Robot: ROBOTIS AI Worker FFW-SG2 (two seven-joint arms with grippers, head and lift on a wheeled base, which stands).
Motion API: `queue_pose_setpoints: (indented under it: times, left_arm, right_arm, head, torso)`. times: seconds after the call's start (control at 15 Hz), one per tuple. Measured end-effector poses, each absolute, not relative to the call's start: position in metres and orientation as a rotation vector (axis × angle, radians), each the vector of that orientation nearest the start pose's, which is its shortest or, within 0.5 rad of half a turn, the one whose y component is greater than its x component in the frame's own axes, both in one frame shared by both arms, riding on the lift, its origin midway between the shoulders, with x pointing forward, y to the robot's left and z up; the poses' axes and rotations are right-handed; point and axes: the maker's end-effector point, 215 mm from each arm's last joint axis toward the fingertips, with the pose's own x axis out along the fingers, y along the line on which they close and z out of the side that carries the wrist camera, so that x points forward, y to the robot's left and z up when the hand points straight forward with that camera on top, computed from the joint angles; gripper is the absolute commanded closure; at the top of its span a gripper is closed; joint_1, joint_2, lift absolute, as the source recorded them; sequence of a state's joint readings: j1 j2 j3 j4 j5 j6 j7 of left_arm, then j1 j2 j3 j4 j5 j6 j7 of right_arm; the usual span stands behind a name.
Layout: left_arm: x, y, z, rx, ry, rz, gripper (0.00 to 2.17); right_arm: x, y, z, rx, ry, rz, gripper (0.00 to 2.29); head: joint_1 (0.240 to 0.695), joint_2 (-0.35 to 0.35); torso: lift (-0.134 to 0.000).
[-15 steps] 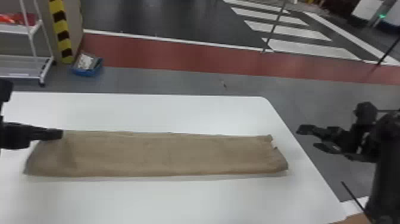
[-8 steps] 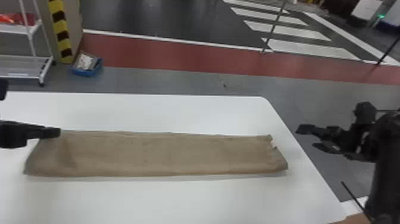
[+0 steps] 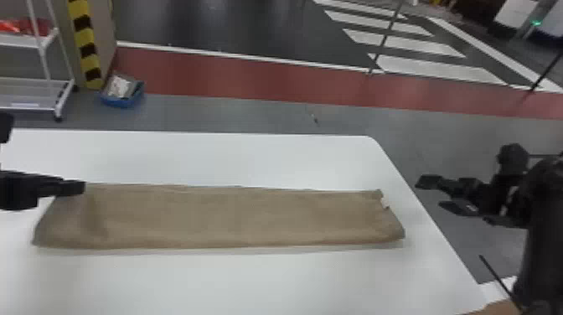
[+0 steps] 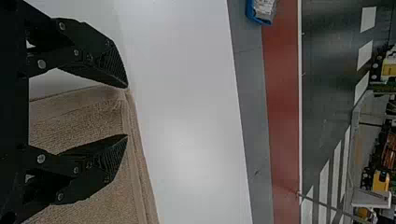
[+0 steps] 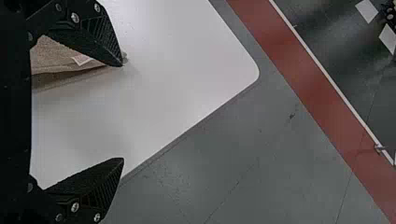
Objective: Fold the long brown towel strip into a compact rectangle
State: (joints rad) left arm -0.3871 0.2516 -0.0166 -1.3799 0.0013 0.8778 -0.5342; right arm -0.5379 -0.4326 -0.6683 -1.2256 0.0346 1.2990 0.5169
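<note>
Towel strip point(image 3: 230, 218): laid flat and long on the white table point(image 3: 251, 285), running left to right, with a small white tag point(image 3: 384, 203) by the right end. Looks doubled lengthwise already, so probably down to the cross folds now. Likely step in hand: picking up the left end with the left gripper point(image 4: 127, 111) for the 1st fold inward. At the far left corner, 2 fingers set apart, with no cloth clamped; hard to tell any contact between fingertips and cloth.

For a good pinch, come down low and shallow, then close on every layer rather than the top 1 alone. Avoid pressing hard, for fear of bunching the cloth or dragging the whole strip askew. Lift only a little, carry rightward in a low arc, keep the long edges lined up, and lay down before letting go. Expect soft, limp cloth, apt to sag or twist when held by 1 corner; smooth the near corner afterward if needed.

Beyond the table's right edge, note the right gripper point(image 3: 428, 194), likewise with 2 fingers apart and empty; perhaps save for steadying or folding the right end.
</note>
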Motion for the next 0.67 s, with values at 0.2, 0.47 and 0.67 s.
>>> queue_pose_setpoints:
  times: [0.2, 0.47, 0.67]
  left_arm:
    - [0.6251, 0.2745, -0.4333, 0.027, 0.705, -0.339, 0.6]
    - [0.6243, 0.2771, -0.433, 0.023, 0.711, -0.346, 0.6]
    - [0.6231, 0.2748, -0.4355, 0.024, 0.716, -0.353, 0.6]
  right_arm:
    - [0.526, -0.5895, -0.3916, 0.598, 0.77, -0.247, 0.18]
    - [0.5254, -0.5899, -0.3919, 0.601, 0.769, -0.248, 0.18]
    - [0.5254, -0.589, -0.3924, 0.603, 0.77, -0.247, 0.18]
  head:
    - [0.695, -0.292]
    - [0.695, -0.289]
    - [0.695, -0.29]
  torso:
    - [-0.124]
    - [-0.124]
    - [-0.124]
